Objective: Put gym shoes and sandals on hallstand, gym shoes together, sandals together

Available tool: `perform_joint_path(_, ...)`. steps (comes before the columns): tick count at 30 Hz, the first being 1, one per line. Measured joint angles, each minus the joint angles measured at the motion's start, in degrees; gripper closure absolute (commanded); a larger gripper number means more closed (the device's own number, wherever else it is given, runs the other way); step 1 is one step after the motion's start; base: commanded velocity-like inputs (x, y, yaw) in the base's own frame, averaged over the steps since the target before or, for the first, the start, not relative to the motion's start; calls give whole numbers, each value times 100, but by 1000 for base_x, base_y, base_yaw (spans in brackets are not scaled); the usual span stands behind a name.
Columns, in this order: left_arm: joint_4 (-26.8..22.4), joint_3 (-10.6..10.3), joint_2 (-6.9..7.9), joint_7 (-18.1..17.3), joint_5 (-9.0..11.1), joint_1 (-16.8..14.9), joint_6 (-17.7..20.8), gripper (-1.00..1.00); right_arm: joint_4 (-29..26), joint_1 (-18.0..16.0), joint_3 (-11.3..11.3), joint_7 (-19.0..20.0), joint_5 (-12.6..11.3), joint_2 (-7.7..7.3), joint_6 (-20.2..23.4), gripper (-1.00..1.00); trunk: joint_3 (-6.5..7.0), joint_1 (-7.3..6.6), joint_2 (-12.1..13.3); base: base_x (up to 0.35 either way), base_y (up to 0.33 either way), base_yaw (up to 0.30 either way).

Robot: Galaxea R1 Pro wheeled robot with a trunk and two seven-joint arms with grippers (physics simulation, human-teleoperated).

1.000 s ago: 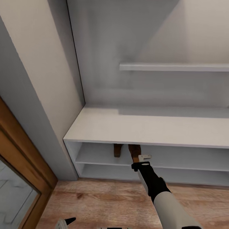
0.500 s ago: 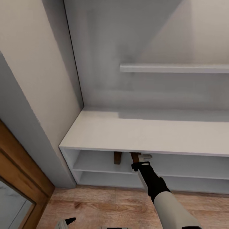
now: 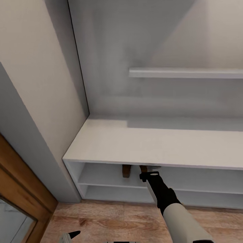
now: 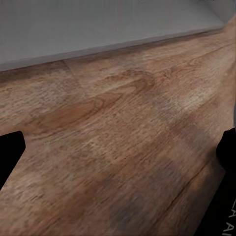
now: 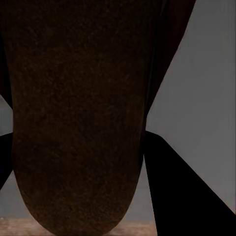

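We're reaching the right end effector [image 3: 151, 169], prob. gripping a sandal [image 5: 73, 123], into the hallstand [image 3: 152, 145] beside its mate [image 3: 126, 170]; left end effector [image 4: 118, 162] hanging wide.

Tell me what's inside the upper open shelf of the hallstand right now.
Two sandals: one sandal resting there, a second sandal held by the right gripper. The benchtop hides their far ends.

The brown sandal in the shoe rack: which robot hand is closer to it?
The right hand: it reaches into the rack's upper shelf, with the sandal between its fingers. The left hand is low over the floor.
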Motion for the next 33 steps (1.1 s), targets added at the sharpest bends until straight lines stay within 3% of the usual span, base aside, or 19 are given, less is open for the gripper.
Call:
perform_joint_path(15,1,2,7,-1,1,0,-4,-100,-9,0,0,-7,0,0,5,100,0,1,0,36,21,0)
perform_joint_path(16,1,3,7,-1,1,0,-5,-100,-9,0,0,-7,0,0,4,-100,0,1,0,9,5,0)
perform_joint_path(33,2,-3,1,1,1,-1,-9,-100,-10,0,0,-10,-16,0,5,-100,0,3,0,-40,-10,0)
